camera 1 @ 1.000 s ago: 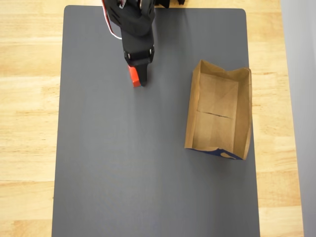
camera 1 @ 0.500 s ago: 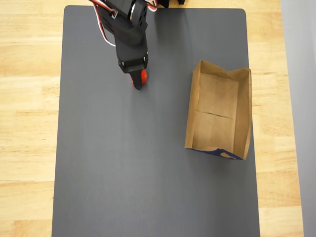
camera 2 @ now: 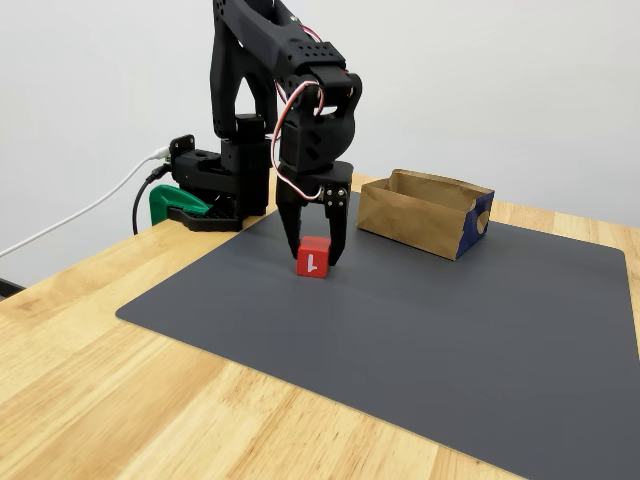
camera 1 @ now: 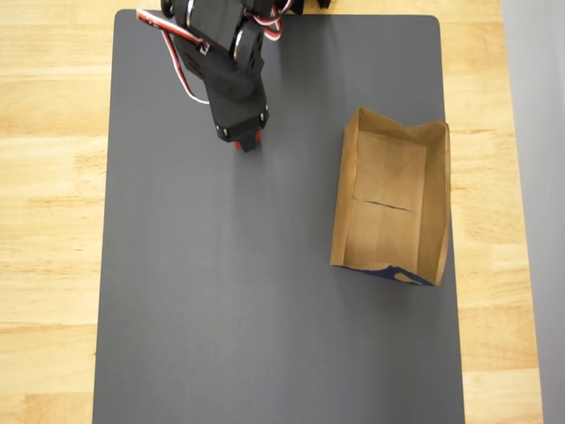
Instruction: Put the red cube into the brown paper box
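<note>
Gripper (camera 2: 316, 252) straddling cube (camera 2: 313, 258) on mat (camera 2: 420, 330); fingers close on both sides, firm hold unclear; box (camera 2: 425, 212) well apart — off-centre pinch could twist cube or drop it short of box.

The red cube (camera 2: 313, 258) was small and bright, with a white "1" on the face toward the fixed view. It sat on the dark mat. The brown paper box (camera 2: 424, 212) stood open and upright, well apart from it, its blue end (camera 1: 388, 274) turned away.
</note>
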{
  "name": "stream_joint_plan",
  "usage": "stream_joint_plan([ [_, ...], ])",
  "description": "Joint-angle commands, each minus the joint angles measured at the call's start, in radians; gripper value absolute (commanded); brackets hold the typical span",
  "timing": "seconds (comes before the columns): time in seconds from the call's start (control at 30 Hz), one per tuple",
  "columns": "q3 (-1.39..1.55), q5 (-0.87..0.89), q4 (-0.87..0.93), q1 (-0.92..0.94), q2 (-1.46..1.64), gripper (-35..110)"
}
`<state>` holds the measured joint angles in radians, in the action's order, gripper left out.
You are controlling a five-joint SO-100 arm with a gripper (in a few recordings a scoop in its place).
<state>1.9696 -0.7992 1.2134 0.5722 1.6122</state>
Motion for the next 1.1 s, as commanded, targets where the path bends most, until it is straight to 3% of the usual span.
stream_joint_plan([
  [0.0,-0.025,-0.009,0.009,0.014,0.009,0],
  [0.57,0.02,0.046,-0.083,-0.029,0.351,0],
  [0.9,0.291,0.245,-0.482,-0.232,0.732,0],
  [1.07,0.391,0.333,-0.506,-0.37,0.893,0],
])
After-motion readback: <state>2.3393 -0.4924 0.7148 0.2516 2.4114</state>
